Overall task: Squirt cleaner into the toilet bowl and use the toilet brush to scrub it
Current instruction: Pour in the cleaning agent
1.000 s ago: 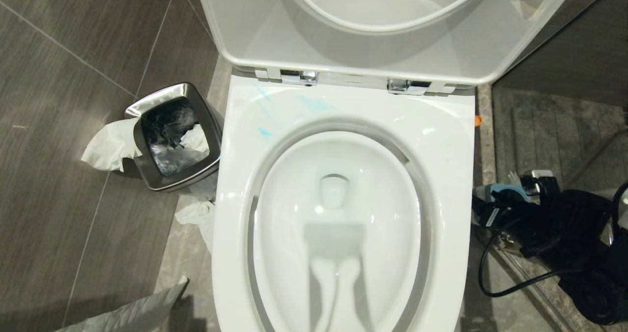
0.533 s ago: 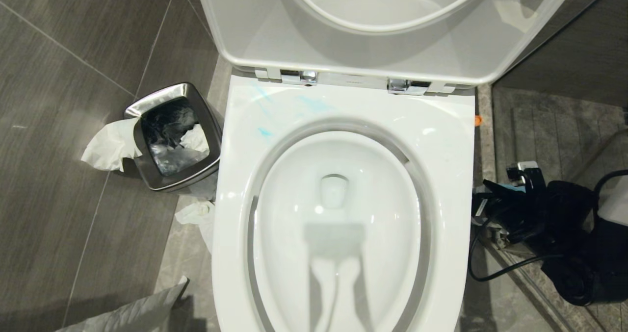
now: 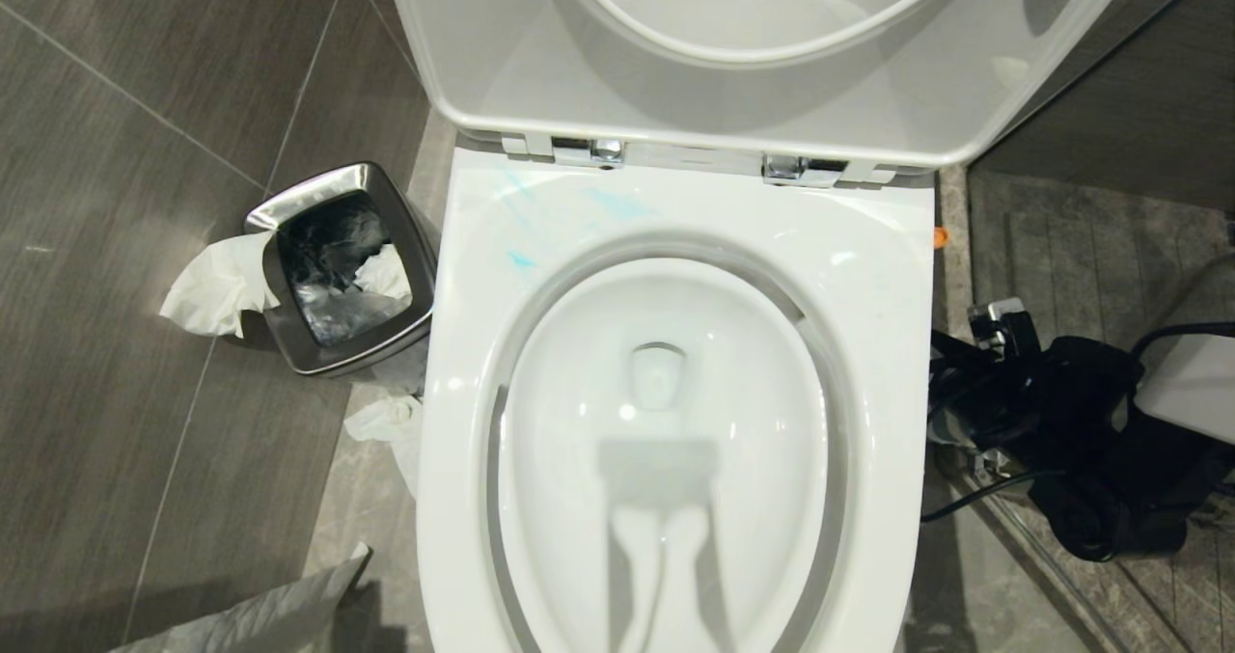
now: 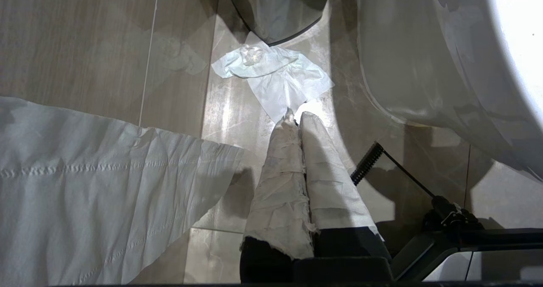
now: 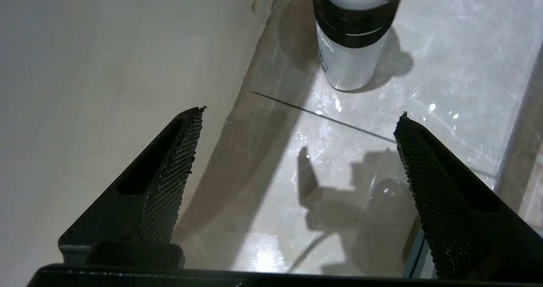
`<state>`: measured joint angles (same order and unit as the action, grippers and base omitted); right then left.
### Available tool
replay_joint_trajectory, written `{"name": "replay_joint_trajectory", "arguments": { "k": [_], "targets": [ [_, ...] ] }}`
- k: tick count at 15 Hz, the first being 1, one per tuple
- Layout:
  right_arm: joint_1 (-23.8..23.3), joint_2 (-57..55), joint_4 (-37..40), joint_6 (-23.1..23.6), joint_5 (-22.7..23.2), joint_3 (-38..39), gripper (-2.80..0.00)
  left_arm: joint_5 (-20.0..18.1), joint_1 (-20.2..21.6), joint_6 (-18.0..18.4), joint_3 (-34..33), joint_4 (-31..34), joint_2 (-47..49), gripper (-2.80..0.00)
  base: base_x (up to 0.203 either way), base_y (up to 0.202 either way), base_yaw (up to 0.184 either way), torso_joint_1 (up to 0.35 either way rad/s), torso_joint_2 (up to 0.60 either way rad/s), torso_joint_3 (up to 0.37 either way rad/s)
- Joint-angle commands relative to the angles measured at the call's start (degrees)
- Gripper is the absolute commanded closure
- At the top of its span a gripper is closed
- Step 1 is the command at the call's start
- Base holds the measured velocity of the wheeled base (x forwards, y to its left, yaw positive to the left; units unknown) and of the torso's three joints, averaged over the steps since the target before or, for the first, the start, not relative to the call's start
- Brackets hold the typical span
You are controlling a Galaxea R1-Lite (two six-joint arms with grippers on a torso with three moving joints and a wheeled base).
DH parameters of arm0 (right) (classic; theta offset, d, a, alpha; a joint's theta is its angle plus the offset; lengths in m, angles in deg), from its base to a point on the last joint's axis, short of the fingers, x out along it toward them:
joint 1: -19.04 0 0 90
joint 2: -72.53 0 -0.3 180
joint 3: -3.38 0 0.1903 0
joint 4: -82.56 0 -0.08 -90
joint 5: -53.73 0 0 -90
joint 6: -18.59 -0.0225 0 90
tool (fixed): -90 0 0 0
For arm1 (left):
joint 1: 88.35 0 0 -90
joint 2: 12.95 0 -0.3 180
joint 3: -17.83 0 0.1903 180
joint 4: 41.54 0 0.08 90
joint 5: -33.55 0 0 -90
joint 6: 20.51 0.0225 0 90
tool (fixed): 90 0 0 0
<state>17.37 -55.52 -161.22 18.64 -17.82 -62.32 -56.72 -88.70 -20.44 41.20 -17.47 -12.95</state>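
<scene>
Hanging the right gripper [image 5: 299,113] low by the right side of the toilet bowl [image 3: 873,248], jaws spread wide with nothing between them. Pointing nearly level over the shiny floor [image 5: 271,219], with a white can with a black band [image 5: 352,62] standing straight up ahead of the jaws, well apart. Not seeing the toilet brush anywhere. Showing the cleaner [image 3: 521,259] only as blue smears on the bowl's back left rim. Holding the left gripper [image 4: 297,115] pinched shut and empty on the bowl's other side, so probably making this the right arm's job.
</scene>
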Motion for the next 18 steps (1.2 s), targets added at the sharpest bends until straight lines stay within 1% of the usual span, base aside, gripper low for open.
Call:
{"name": "replay_joint_trajectory", "arguments": {
  "k": [1,6,18],
  "targets": [
    [-1.3,-2.8,-0.5,2.3,1.6,-1.5,-2.80,0.0,0.0,0.0,0.0,0.0,0.1,0.00,0.000,0.000,0.000,0.000,0.00,0.000],
    [-2.5,-5.7,-0.5,2.7,1.8,-7.2,-2.80,0.0,0.0,0.0,0.0,0.0,0.1,0.00,0.000,0.000,0.000,0.000,0.00,0.000],
    [-1.7,-12.2,-0.5,2.3,2.2,-22.0,-2.80,0.0,0.0,0.0,-0.1,0.0,0.1,0.00,0.000,0.000,0.000,0.000,0.00,0.000]
  ]
}}
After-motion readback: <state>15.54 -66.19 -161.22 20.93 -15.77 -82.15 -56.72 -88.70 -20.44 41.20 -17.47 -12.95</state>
